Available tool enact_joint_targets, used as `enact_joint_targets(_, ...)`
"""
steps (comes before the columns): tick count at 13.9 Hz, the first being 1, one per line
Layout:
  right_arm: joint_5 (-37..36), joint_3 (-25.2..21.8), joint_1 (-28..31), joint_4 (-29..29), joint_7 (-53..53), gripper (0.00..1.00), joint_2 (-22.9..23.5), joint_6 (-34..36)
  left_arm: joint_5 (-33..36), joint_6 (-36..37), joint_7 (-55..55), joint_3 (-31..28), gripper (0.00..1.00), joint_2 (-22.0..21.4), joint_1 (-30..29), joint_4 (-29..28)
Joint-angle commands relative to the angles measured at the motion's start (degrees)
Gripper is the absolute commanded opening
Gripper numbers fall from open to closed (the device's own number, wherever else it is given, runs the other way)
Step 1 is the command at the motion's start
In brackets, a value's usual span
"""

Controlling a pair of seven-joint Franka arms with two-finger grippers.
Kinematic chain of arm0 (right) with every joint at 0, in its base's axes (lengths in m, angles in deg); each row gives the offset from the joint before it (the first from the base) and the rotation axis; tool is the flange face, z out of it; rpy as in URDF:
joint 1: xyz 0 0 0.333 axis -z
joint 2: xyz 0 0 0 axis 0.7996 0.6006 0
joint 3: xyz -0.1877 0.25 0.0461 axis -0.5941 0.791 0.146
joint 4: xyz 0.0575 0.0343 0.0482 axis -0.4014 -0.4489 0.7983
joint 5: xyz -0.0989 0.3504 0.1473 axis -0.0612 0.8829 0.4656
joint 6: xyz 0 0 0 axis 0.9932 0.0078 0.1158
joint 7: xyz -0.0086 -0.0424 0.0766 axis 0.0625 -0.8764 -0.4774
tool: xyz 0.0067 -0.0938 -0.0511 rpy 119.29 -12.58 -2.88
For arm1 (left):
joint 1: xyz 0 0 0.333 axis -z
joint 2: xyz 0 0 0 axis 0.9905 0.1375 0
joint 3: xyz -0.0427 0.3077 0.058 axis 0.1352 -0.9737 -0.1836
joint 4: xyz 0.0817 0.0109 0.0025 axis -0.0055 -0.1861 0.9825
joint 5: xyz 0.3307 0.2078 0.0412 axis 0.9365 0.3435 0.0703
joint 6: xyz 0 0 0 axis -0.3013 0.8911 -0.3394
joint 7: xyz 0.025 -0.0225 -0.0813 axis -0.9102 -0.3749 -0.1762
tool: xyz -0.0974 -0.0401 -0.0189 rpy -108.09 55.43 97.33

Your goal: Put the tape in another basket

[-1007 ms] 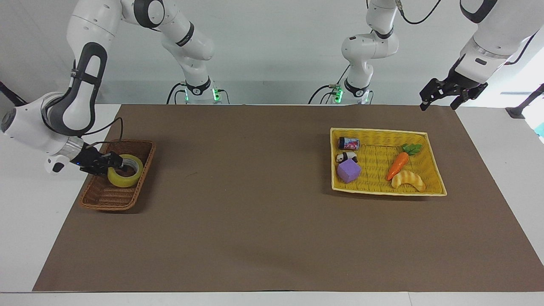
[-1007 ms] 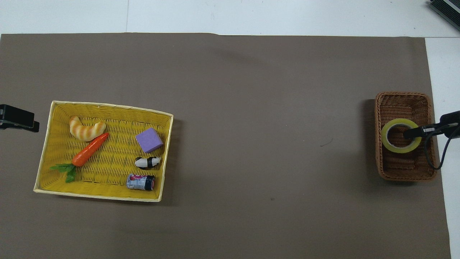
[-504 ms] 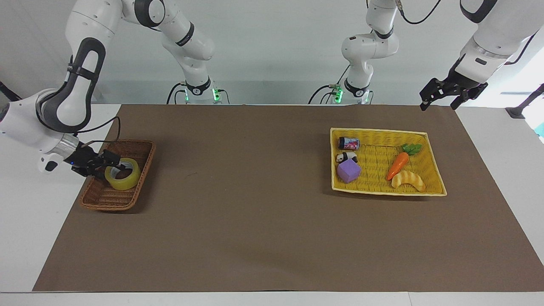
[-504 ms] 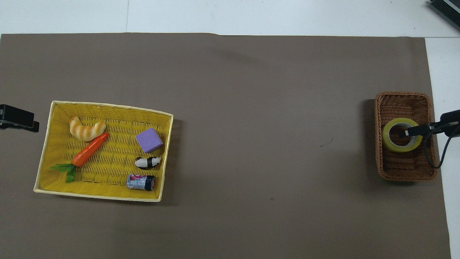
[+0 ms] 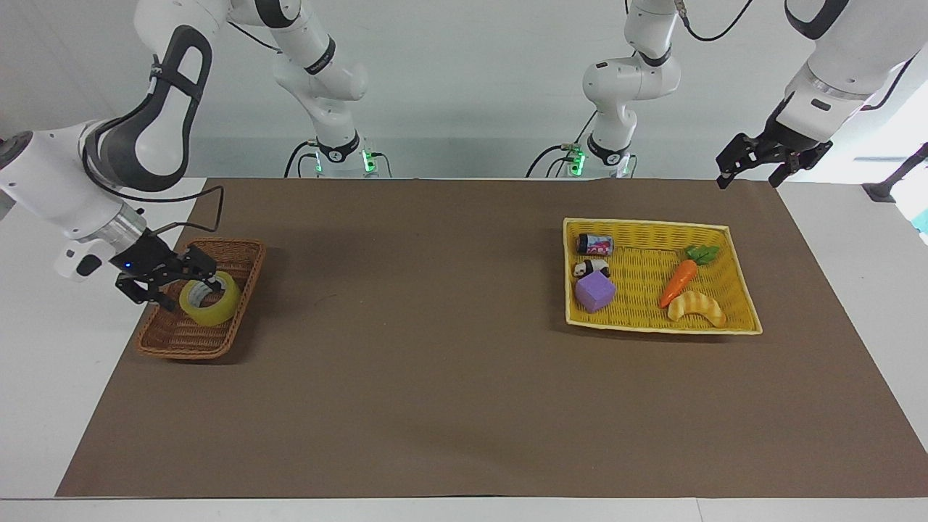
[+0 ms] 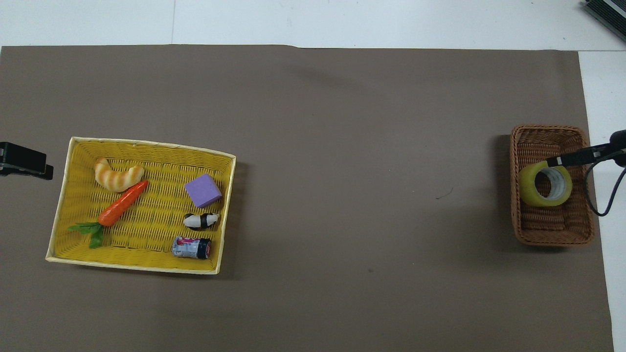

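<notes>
The yellow tape roll (image 5: 211, 299) lies tilted inside the brown wicker basket (image 5: 174, 339) at the right arm's end of the table, leaning on the basket's wall toward the table's middle. It also shows in the overhead view (image 6: 544, 183), its pale core facing up and outward, in the basket (image 6: 552, 234). My right gripper (image 5: 190, 286) is just over the basket, fingers apart, with one fingertip (image 6: 555, 161) at the roll's upper rim. My left gripper (image 5: 750, 170) waits open in the air by the middle of the table's edge at the left arm's end.
A flat yellow tray-basket (image 5: 739, 290) toward the left arm's end holds a purple cube (image 5: 595, 293), a carrot (image 5: 678, 283), a croissant (image 5: 696, 307), a small can (image 5: 594, 244) and a panda figure (image 5: 591, 268). A brown mat (image 5: 435, 348) covers the table.
My right gripper has lifted and drawn back from the roll's core and its fingers have spread. The tape has tipped over and settled in the brown basket. The left arm has not moved.
</notes>
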Motion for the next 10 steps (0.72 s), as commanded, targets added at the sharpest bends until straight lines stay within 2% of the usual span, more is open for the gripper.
enact_joint_targets(1,-3.1,0.1,-2.0,-1.5,7.3,1.0,-2.2,-0.8,0.4,0.7,0.5,0.4,1.0,-0.8,-0.7,-0.3)
enact_joint_targets(6,-8.4,0.1,-7.9,-2.2,22.9,1.0,-4.8,-0.9,0.4,0.7,0.5,0.4,1.0,-0.8,-0.8,-0.3)
enact_joint_targets(10,-14.7,0.1,-16.4,-2.6,40.0,1.0,-9.2,0.4,0.4,0.7,0.5,0.4,1.0,-0.8,-0.8,-0.3)
